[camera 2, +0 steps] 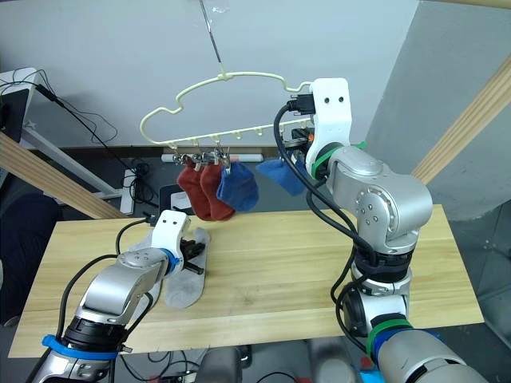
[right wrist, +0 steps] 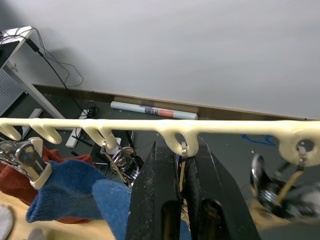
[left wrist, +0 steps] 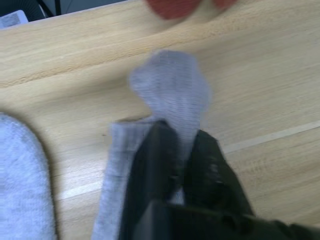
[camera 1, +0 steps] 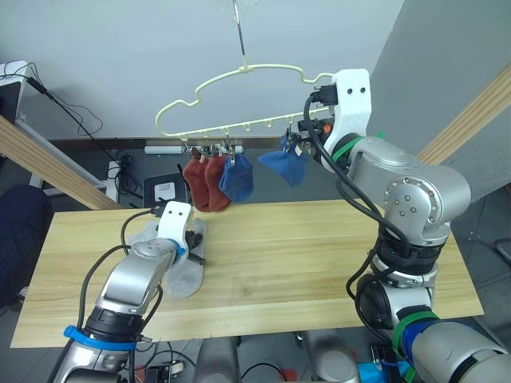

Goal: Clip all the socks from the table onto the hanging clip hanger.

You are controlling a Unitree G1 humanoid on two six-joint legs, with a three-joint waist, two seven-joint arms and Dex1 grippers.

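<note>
**Socks: four on hanger, two grey on table**

Clip hanger [camera 1: 239, 104]: pale yellow cloud-outline wire, metal hook, silver clips beneath. Two rust red socks [camera 1: 204, 182] and one blue sock [camera 1: 237, 177] hang toe-down, bunched together.

Second blue sock [camera 1: 286, 166]: soft knit, hanging just before the right gripper [right wrist: 182, 172]. The right wrist view shows the jaws nearly together around a thin clip wire under the frame; the head views hide this.

Left gripper [left wrist: 181, 155]: jaws clamped on a grey sock [left wrist: 172, 95], ribbed knit, its long axis running away from the jaws along the pale plank table [camera 1: 319, 255]. The left wrist view shows another grey sock [left wrist: 22, 185] beside the jaws.
</note>
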